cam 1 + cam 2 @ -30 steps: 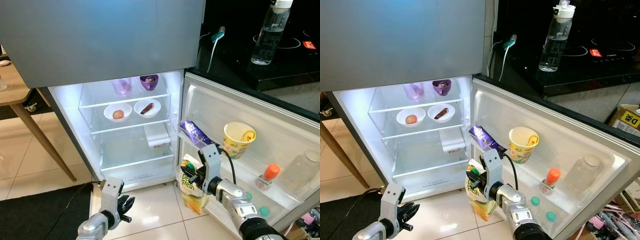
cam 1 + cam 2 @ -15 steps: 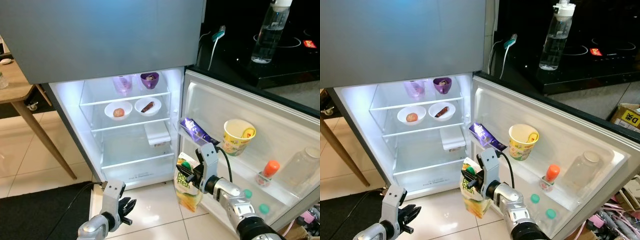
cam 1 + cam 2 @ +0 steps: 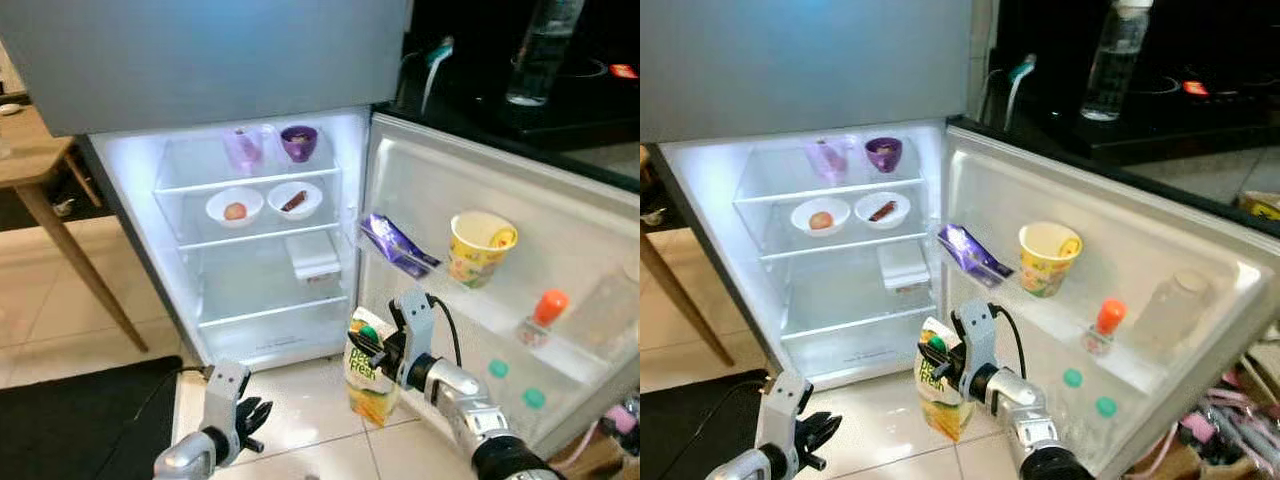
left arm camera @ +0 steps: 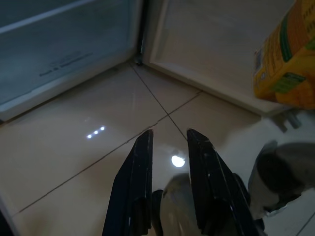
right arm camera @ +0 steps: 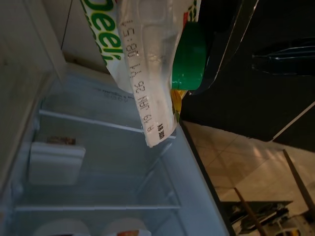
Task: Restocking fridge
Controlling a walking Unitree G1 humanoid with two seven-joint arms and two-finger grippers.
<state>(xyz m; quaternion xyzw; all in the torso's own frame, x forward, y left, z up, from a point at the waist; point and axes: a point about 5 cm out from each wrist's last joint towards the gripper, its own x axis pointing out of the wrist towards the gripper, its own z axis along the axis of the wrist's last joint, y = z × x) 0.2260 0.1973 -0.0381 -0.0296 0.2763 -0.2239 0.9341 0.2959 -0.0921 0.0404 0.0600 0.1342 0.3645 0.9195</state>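
Right gripper [image 3: 380, 352] pinching yellow-green juice carton with green cap [image 3: 366, 377] near open white fridge [image 3: 262, 300], left gripper [image 4: 168, 137] low over tiled floor [image 4: 88, 162], fingers slightly spread

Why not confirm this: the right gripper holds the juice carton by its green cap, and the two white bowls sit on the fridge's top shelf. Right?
One thing is wrong: the two white bowls sit on the second shelf, as the left eye view shows; the top shelf holds the purple cups. The right gripper does hold the juice carton by its green cap.
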